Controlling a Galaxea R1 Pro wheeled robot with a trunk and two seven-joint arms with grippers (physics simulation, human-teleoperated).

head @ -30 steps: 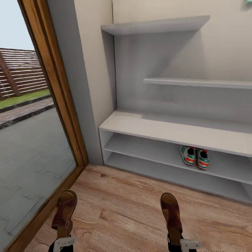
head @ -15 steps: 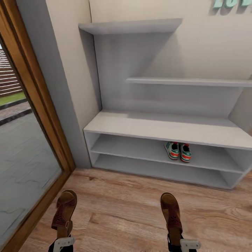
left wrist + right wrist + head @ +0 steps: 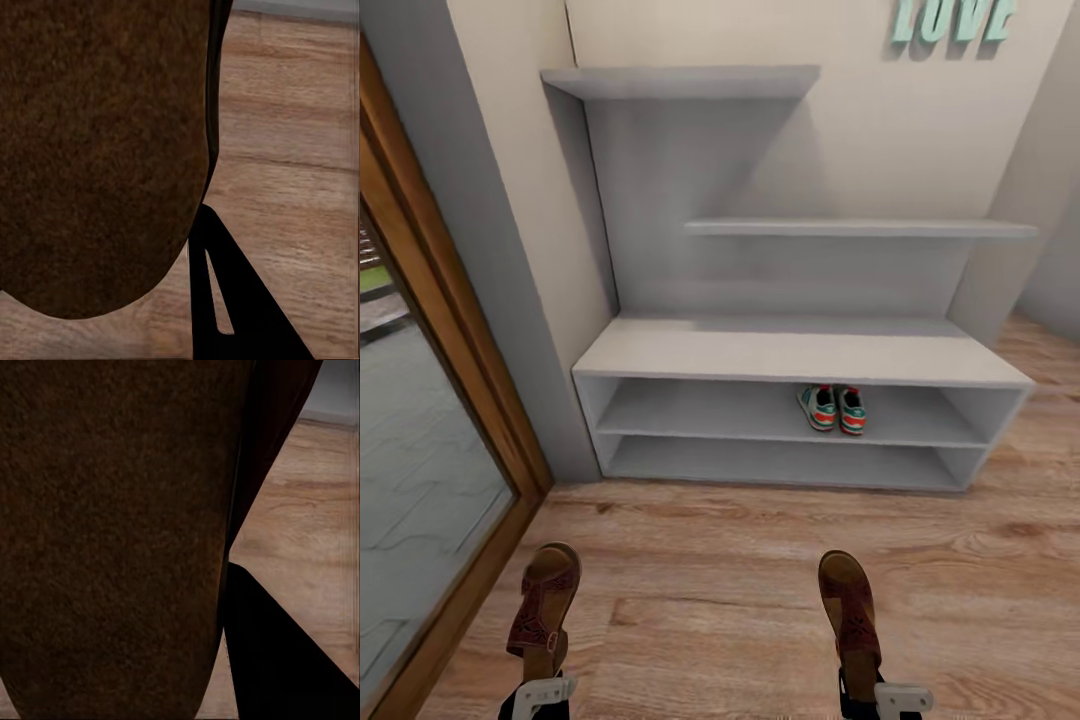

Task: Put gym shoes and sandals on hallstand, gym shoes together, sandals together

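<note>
even, soft light — wrist views blurry

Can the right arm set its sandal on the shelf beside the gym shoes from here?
Probably not yet. The right end effector holds its sandal over the corridor floor, well short of the hallstand. The shelf beside the gym shoes is free.

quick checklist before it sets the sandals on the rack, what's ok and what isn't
1. Left gripper holds a brown leather sandal: ok.
2. Right gripper holds the other brown sandal: ok.
3. White gym shoes with green stripes side by side on the light-grey hallstand's middle shelf: ok.
4. Free shelf space beside the shoes: ok.
5. Hallstand within arm's reach: cannot tell.
6. Grip firmness on the sandals: cannot tell.
</note>
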